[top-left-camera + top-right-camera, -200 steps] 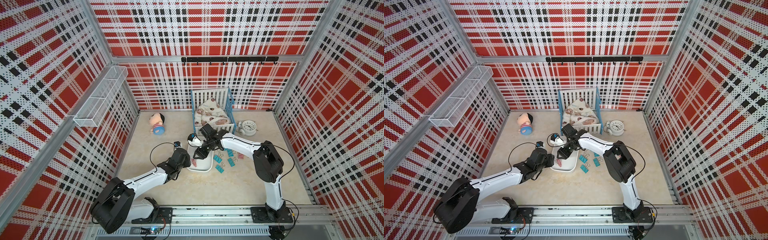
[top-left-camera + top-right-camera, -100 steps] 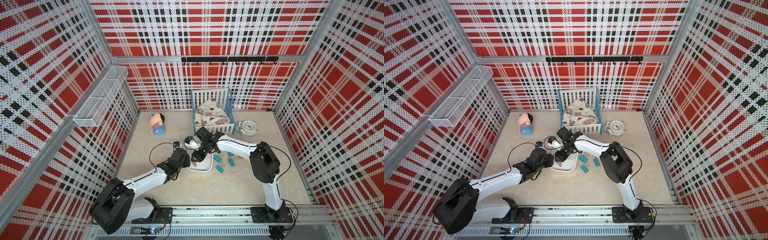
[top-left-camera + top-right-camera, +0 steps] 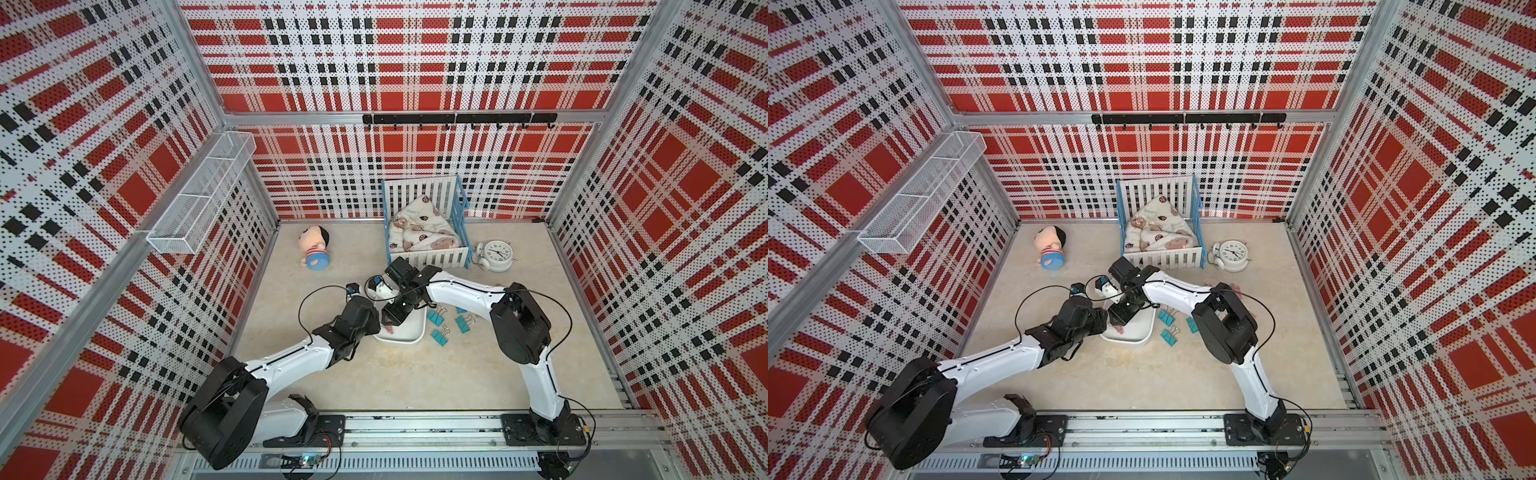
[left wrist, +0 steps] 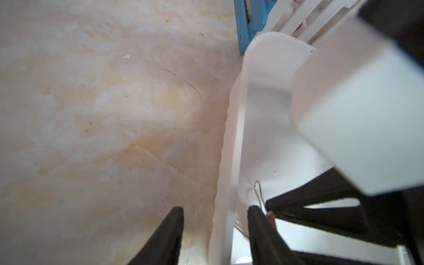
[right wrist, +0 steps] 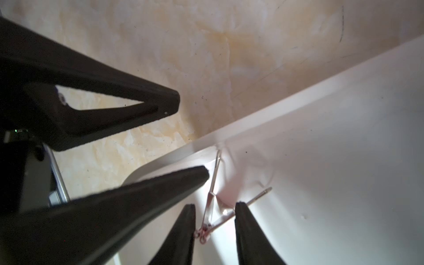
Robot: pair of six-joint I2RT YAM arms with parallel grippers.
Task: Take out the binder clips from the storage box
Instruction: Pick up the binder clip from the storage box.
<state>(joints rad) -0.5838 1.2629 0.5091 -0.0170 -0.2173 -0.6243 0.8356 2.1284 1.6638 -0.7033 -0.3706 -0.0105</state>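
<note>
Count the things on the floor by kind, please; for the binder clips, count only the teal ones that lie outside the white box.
teal binder clips: 4 in view, beside the box
storage box: 1
crib: 1
alarm clock: 1
doll: 1
Total: 8

Top views overhead; wrists close, sharing storage box [image 4: 234,137].

One pink binder clip [image 3: 390,330] sits inside the white storage box [image 3: 400,339], with teal binder clips [image 3: 439,336] scattered on the surface [image 3: 415,374] just beside it.
</note>
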